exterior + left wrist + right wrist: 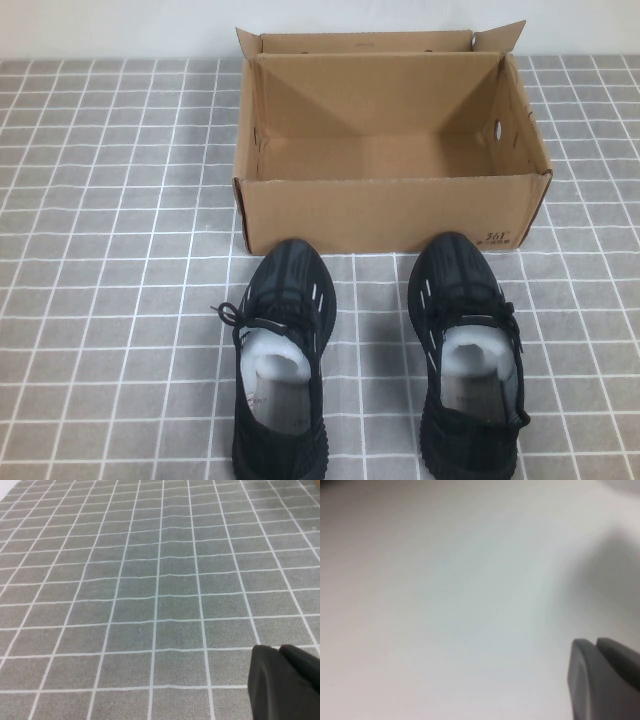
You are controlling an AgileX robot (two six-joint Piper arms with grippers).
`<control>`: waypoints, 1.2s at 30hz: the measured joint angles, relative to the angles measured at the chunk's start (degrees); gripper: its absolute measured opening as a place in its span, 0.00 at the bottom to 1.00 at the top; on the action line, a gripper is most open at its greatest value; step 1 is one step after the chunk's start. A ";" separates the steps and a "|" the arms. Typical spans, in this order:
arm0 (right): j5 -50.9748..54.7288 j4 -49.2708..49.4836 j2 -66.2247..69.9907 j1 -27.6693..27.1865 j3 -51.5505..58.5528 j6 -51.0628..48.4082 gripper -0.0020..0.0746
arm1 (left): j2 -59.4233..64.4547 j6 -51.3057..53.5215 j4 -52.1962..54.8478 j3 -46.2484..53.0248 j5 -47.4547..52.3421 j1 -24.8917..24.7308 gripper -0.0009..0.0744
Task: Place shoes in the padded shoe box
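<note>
Two black knit shoes stand side by side in the high view, toes toward the box: the left shoe (279, 355) and the right shoe (466, 352), each with white paper stuffing. The brown cardboard shoe box (390, 213) stands open just behind them, its inside bare. Neither arm shows in the high view. My left gripper (279, 649) is shut and empty above the grey checked cloth. My right gripper (596, 641) is shut and empty, facing a plain pale surface. No shoe shows in either wrist view, and only a sliver of the box in the left one.
A grey cloth with a white grid (110, 250) covers the table on all sides of the box and shoes. A white wall (120, 25) runs behind the table's far edge.
</note>
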 joint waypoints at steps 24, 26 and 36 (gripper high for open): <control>22.82 5.65 17.31 0.00 -5.32 -11.15 0.02 | 0.00 0.00 0.00 0.00 0.00 0.00 0.00; 26.35 5.24 18.72 0.00 -5.32 -14.86 0.02 | 0.00 0.00 0.00 0.00 0.00 0.00 0.00; 55.10 0.79 36.13 0.00 -12.87 -24.34 0.02 | 0.00 0.00 0.00 0.00 0.00 0.00 0.00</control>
